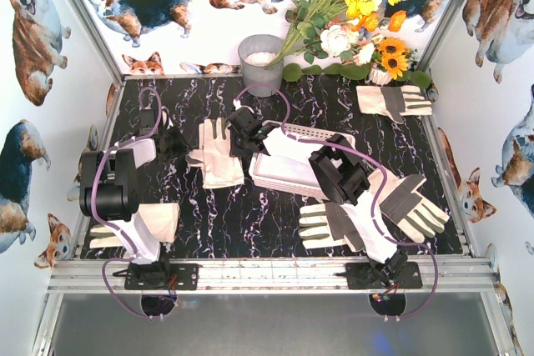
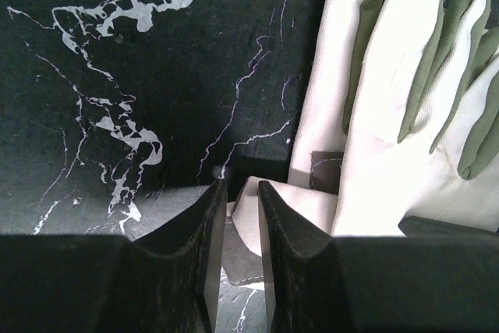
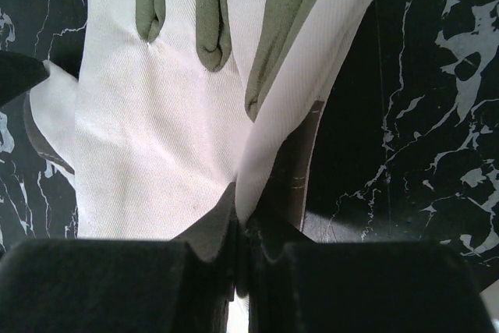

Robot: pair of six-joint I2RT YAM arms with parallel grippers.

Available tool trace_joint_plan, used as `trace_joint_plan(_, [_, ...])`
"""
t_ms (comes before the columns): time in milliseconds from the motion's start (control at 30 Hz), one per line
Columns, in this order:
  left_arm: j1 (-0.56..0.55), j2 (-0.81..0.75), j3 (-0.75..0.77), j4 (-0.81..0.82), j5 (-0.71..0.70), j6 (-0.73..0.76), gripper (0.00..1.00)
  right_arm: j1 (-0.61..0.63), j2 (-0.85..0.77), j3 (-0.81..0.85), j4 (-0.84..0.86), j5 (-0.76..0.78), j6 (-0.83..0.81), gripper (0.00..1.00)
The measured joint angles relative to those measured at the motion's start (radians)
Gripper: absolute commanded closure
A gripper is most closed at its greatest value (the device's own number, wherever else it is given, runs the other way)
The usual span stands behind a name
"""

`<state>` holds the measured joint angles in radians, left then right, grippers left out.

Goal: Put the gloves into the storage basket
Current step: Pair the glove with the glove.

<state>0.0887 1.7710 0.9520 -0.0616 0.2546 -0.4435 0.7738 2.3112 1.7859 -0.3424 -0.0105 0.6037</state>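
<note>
A cream-white glove point(image 1: 219, 154) lies fingers-away on the dark marble table, left of the white slotted storage basket point(image 1: 321, 134). My right gripper point(image 1: 239, 134) is shut on a raised fold at this glove's right edge; the wrist view shows the fold point(image 3: 269, 154) pinched at the gripper's point(image 3: 240, 208) tips. My left gripper point(image 1: 173, 141) sits at the glove's left side, jaws a narrow gap apart point(image 2: 240, 189), the glove's thumb point(image 2: 261, 208) just beyond the tips and the glove point(image 2: 390, 138) to the right. Other gloves lie back right point(image 1: 392, 102), front centre point(image 1: 321, 224), front right point(image 1: 415, 202) and front left point(image 1: 163, 221).
A grey metal bucket point(image 1: 260, 62) stands at the back centre, with artificial flowers point(image 1: 350, 14) beside it to the right. My right arm's forearm point(image 1: 338, 174) crosses over the basket. Printed walls close in the table on three sides.
</note>
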Motion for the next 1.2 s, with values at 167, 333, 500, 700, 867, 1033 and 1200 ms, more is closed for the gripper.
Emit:
trace_joint_plan(167, [0.0,0.01,0.0,0.011,0.016,-0.001,0.84,0.0,0.0,0.0,0.0,0.0,0.001,1.0])
trace_joint_plan(333, [0.0,0.013,0.0,0.018,0.029,-0.002,0.86,0.0,0.001,0.0,0.0,-0.001,0.004,1.0])
trace_joint_plan(500, [0.0,0.025,0.0,0.021,0.042,-0.012,1.0,0.0,0.001,0.0,0.0,-0.002,0.006,1.0])
trace_joint_plan(700, [0.0,0.017,0.0,0.02,0.04,-0.023,1.0,0.0,0.001,0.005,-0.009,-0.004,0.009,1.0])
trace_joint_plan(867, [0.0,-0.039,-0.008,0.016,0.031,-0.031,1.0,0.0,0.001,0.006,-0.011,-0.003,0.015,1.0])
trace_joint_plan(1033, [0.002,-0.132,-0.037,0.017,-0.001,-0.031,1.0,0.0,0.001,0.006,-0.01,-0.005,0.014,1.0])
trace_joint_plan(1200, [0.004,-0.178,-0.06,0.014,-0.036,-0.032,1.0,0.0,-0.001,0.006,-0.01,-0.01,0.004,1.0])
